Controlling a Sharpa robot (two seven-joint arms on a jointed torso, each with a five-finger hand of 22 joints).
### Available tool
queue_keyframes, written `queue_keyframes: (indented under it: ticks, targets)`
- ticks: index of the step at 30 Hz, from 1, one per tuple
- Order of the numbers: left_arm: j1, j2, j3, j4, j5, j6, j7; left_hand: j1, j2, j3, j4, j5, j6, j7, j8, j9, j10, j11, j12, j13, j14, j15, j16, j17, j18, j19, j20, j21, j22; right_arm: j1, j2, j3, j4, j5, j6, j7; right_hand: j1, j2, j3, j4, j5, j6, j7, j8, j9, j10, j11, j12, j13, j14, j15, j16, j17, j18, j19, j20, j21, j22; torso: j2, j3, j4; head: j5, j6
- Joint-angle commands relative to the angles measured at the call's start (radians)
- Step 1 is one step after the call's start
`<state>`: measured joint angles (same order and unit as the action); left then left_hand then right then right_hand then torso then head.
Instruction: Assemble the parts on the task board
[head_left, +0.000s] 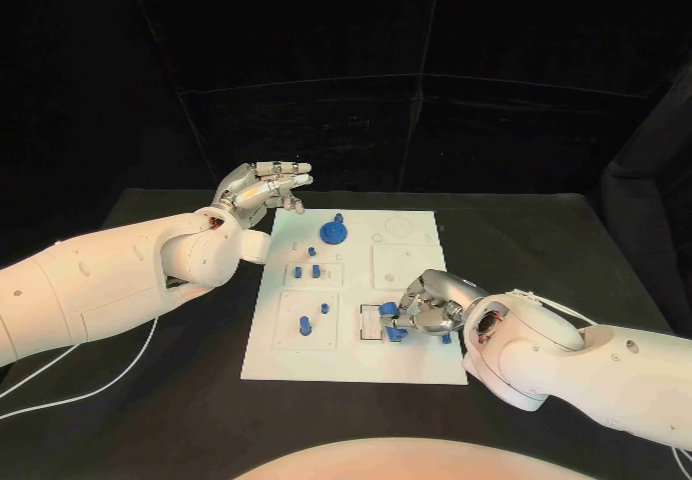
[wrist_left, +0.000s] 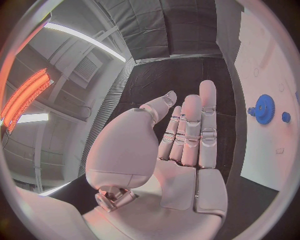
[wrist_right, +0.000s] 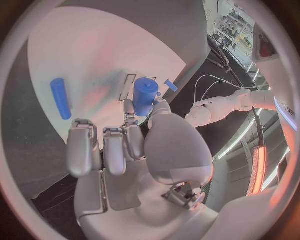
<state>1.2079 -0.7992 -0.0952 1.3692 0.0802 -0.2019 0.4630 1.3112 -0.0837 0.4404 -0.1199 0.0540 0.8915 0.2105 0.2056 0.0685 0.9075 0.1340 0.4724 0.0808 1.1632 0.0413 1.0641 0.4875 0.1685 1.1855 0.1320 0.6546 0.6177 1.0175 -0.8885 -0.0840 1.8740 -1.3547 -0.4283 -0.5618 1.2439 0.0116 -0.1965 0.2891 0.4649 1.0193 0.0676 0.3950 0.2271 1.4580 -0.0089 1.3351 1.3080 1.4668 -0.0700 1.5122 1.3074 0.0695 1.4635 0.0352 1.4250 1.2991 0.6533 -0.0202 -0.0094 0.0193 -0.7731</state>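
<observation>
The white task board (head_left: 289, 358) lies in the middle of the black table. My right hand (head_left: 428, 304) is low over the board's near right part and pinches a blue cylindrical part (wrist_right: 145, 95) between thumb and a finger; that blue part (head_left: 392, 326) shows at its fingertips. My left hand (head_left: 267, 187) hovers beyond the board's far left corner, fingers straight and apart, holding nothing. A blue gear (head_left: 333, 233) stands on the far part of the board, and the gear (wrist_left: 264, 108) lies to the right of the left hand (wrist_left: 187, 135).
Small blue pegs (head_left: 304, 269) stand at the board's middle left, and another blue peg (head_left: 304, 323) is nearer on the left. A blue peg (wrist_right: 60, 97) lies on the board (wrist_right: 94, 55) beside the right hand (wrist_right: 125, 145). White cables (head_left: 101, 375) run across the table's near left.
</observation>
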Motion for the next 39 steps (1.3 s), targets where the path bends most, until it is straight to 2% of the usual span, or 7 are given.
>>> queue_keyframes:
  ticks: [1, 11, 16, 20, 23, 25, 39]
  targets:
    - [0.002, 0.003, 0.001, 0.002, 0.001, 0.014, 0.003, -0.002, 0.006, -0.004, -0.001, 0.004, -0.006, -0.001, 0.006, 0.001, -0.006, -0.001, 0.004, -0.001, -0.006, -0.002, 0.004, -0.001, 0.014, -0.005, 0.002, -0.002, -0.001, 0.002, 0.026, 0.001, -0.015, 0.039, 0.016, -0.024, -0.022, 0.012, -0.010, 0.001, -0.004, 0.013, -0.005, 0.009, 0.008, 0.003, -0.006, -0.004, 0.025, 0.079, -0.011, 0.004, 0.139, -0.014, 0.018, -0.009, 0.006, 0.000, 0.000, 0.0008, -0.0005, 0.000, -0.001]
    - [0.002, 0.005, 0.001, 0.002, 0.001, 0.016, 0.003, -0.002, 0.006, -0.004, -0.001, 0.004, -0.006, -0.001, 0.006, 0.001, -0.006, -0.001, 0.004, -0.001, -0.006, -0.002, 0.004, -0.001, 0.014, -0.005, 0.002, -0.002, -0.001, 0.002, 0.086, 0.001, -0.058, 0.039, 0.031, -0.070, -0.051, 0.024, -0.034, -0.001, -0.057, 0.035, -0.016, 0.019, 0.022, 0.007, -0.015, -0.008, 0.030, 0.078, -0.019, 0.001, 0.136, -0.013, 0.017, -0.017, 0.004, -0.002, 0.000, 0.0011, -0.0024, 0.005, -0.003]
    - [0.002, 0.004, 0.001, 0.002, 0.001, 0.016, 0.002, -0.002, 0.006, -0.004, -0.001, 0.004, -0.006, -0.001, 0.006, 0.001, -0.006, -0.001, 0.004, -0.001, -0.006, -0.002, 0.004, -0.001, 0.014, -0.005, 0.002, -0.002, -0.001, 0.002, 0.100, 0.001, -0.074, 0.025, 0.020, -0.079, -0.119, 0.010, -0.084, 0.002, -0.307, 0.018, -0.011, 0.011, 0.031, -0.005, -0.011, -0.038, 0.013, 0.075, -0.017, -0.008, 0.121, -0.010, 0.008, -0.017, -0.008, -0.022, 0.000, 0.0006, -0.0035, 0.006, -0.003]
    - [0.002, 0.004, 0.001, 0.003, 0.001, 0.016, 0.002, -0.002, 0.006, -0.004, -0.001, 0.004, -0.006, -0.001, 0.006, 0.001, -0.006, -0.001, 0.004, -0.001, -0.006, -0.002, 0.004, -0.001, 0.014, -0.005, 0.002, -0.002, -0.001, 0.002, 0.106, 0.001, -0.083, 0.012, 0.022, -0.086, -0.202, -0.087, -0.029, 0.004, -0.408, -0.007, -0.001, -0.001, 0.036, -0.031, 0.000, -0.095, -0.023, 0.072, -0.008, -0.016, 0.111, -0.005, -0.002, -0.008, -0.024, -0.045, 0.000, 0.0010, -0.0036, 0.007, -0.005]
    - [0.002, 0.004, 0.001, 0.003, 0.001, 0.016, 0.002, -0.002, 0.006, -0.004, -0.001, 0.004, -0.006, -0.001, 0.006, 0.001, -0.006, -0.001, 0.004, -0.001, -0.006, -0.002, 0.004, -0.001, 0.014, -0.005, 0.002, -0.002, -0.001, 0.002, 0.107, 0.001, -0.082, -0.003, 0.024, -0.088, -0.244, -0.144, 0.004, 0.009, -0.411, -0.014, 0.003, -0.004, 0.038, -0.039, 0.002, -0.116, -0.035, 0.071, -0.006, -0.018, 0.109, -0.004, -0.004, -0.006, -0.028, -0.050, 0.000, 0.0018, -0.0042, 0.008, -0.005]
    - [0.002, 0.003, 0.001, 0.003, 0.001, 0.016, 0.002, -0.002, 0.006, -0.004, -0.001, 0.004, -0.006, -0.001, 0.006, 0.001, -0.006, -0.001, 0.004, -0.001, -0.006, -0.002, 0.004, -0.001, 0.014, -0.005, 0.002, -0.002, -0.001, 0.002, 0.106, 0.001, -0.077, -0.008, 0.030, -0.084, -0.243, -0.148, 0.011, 0.008, -0.409, -0.014, 0.003, -0.005, 0.039, -0.039, 0.002, -0.118, -0.036, 0.072, -0.006, -0.018, 0.110, -0.004, -0.004, -0.005, -0.028, -0.050, 0.000, 0.0021, -0.0040, 0.009, -0.006]
    - [0.002, 0.001, 0.001, 0.004, 0.001, 0.016, 0.001, -0.002, 0.006, -0.005, -0.003, 0.004, -0.010, 0.000, 0.009, 0.001, -0.010, 0.000, 0.008, -0.001, -0.008, -0.001, 0.006, -0.003, 0.014, -0.006, 0.002, -0.002, -0.001, 0.002, 0.089, 0.001, -0.046, -0.032, 0.068, -0.053, 0.024, -0.076, 0.064, -0.095, -0.313, 0.008, -0.006, 0.016, 0.060, -0.025, -0.006, -0.113, -0.016, 0.075, -0.012, -0.015, 0.122, -0.008, 0.004, -0.010, -0.019, -0.030, -0.001, 0.0013, -0.0042, 0.007, -0.007]
